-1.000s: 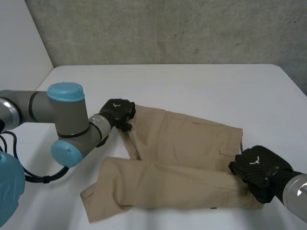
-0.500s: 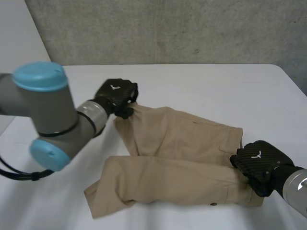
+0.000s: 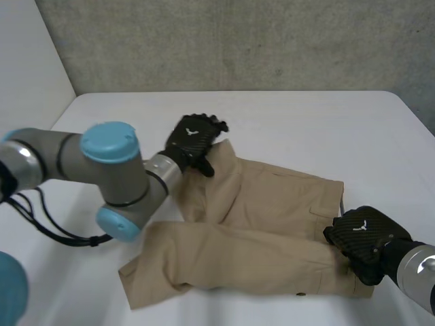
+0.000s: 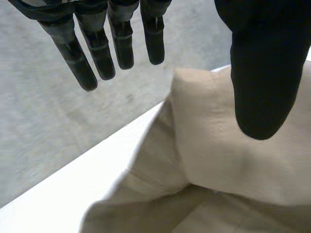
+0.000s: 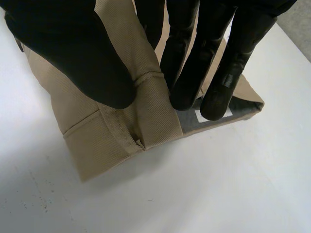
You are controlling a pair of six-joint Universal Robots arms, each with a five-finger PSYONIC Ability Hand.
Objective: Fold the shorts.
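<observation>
- I am seeing the beige cotton shorts (image 3: 258, 224) lying spread across the white table (image 3: 306, 115). One leg is bunching into a fold at the far left, and the other is reaching toward the near left.
- My left hand (image 3: 194, 139) is hovering released at that far-left leg end. Its fingers (image 4: 97, 53) are straight and spread, with the thumb held apart over the cloth.
- My right hand (image 3: 363, 238) is pinching the shorts' near-right waistband corner between thumb and fingers (image 5: 184, 73).
</observation>
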